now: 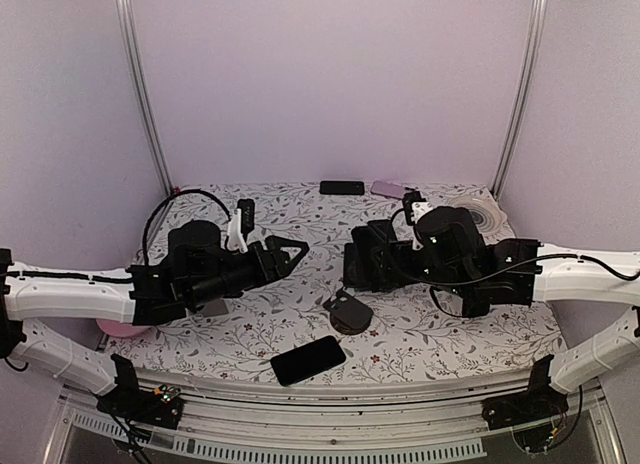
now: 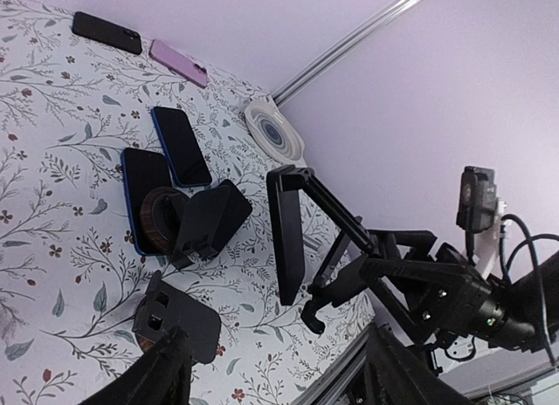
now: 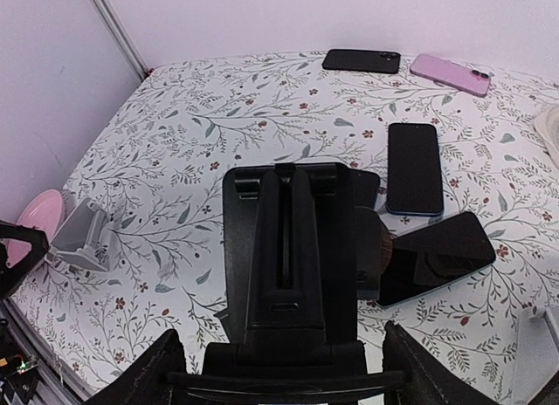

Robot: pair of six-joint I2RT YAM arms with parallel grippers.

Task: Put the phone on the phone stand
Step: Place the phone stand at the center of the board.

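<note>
From my station I see the right pincer (image 3: pixel 284 370) closed on the phone stand (image 3: pixel 288 248), one finger against each side of its base. It holds the stand tipped on its side in the air above the middle of the table (image 3: pixel 218 117), with the slotted back turned to the right wrist camera. I cannot tell what, if anything, sits on its far face. My left pincer (image 1: pixel 292 252) stands wide open with nothing between its fingers; it points across at the stand, near it but not touching. The phone (image 1: pixel 308 360) lies flat, screen dark, at the near edge of the table between the two arm bases, apart from both pincers. Just beyond it a small dark stand (image 1: pixel 350 312) rests on the table. Past the held stand a blue-edged phone (image 3: pixel 415 168) and a second dark phone (image 3: pixel 437 257) lie close together. At the far edge a black phone (image 3: pixel 361 61) and a pink phone (image 3: pixel 450 73) lie in a row. On the left side a grey holder (image 3: pixel 83 235) sits beside a pink plate (image 3: pixel 31 215).
</note>
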